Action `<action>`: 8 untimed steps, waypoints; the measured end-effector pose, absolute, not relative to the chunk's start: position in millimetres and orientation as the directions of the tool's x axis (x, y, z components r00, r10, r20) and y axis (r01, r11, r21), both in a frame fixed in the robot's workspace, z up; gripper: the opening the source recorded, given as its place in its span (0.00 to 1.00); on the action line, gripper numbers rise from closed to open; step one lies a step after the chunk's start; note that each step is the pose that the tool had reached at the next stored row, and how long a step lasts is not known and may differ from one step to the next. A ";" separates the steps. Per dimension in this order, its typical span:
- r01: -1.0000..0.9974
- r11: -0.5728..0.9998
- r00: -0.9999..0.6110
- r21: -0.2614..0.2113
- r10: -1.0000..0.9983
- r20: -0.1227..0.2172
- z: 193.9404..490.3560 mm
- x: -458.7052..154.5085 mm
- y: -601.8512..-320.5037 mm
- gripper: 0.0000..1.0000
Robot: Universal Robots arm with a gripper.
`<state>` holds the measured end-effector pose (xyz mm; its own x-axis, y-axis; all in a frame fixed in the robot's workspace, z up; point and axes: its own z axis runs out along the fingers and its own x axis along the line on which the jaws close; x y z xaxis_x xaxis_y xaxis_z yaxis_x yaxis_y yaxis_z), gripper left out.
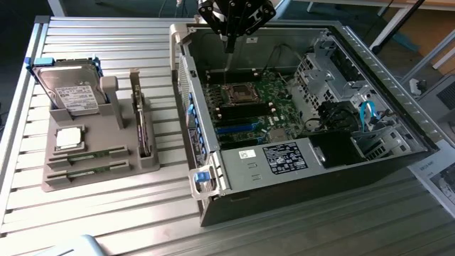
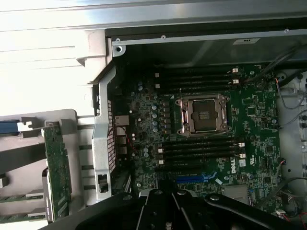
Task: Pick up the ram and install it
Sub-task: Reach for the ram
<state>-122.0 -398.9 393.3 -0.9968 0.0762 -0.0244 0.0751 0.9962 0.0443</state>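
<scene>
Two green ram sticks (image 1: 89, 157) lie on edge in the front slots of a grey holder (image 1: 106, 176) at the exterior view's left. They also show in the wrist view as green ram edges (image 2: 19, 197). A longer green board (image 1: 144, 128) stands on edge along the holder's right side. My gripper (image 1: 229, 47) hangs above the back of the open computer case (image 1: 284, 176), over the motherboard (image 2: 259, 120), far from the holder. Its thin fingers are shut with nothing between them. Empty black memory slots (image 2: 201, 148) run beside the processor socket (image 2: 202, 115).
On the holder stand a silver hard drive with a white label (image 1: 71, 96) and a square silver processor chip (image 1: 68, 137). Inside the case are a grey power supply (image 1: 284, 157), cables (image 1: 366, 114) and drive cages. The case wall (image 1: 186, 101) rises between holder and motherboard.
</scene>
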 end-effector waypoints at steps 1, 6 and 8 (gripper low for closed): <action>0.075 0.996 -0.997 0.044 0.076 -0.024 393.3 -122.0 -398.9 0.10; 0.075 0.996 -0.997 0.045 0.076 -0.025 393.2 -124.0 -399.0 0.10; 0.075 0.996 -0.997 0.044 0.076 -0.024 393.3 -126.9 -399.0 0.10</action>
<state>-126.9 -399.0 393.3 -0.9968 0.0762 -0.0245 0.0751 0.9962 0.0444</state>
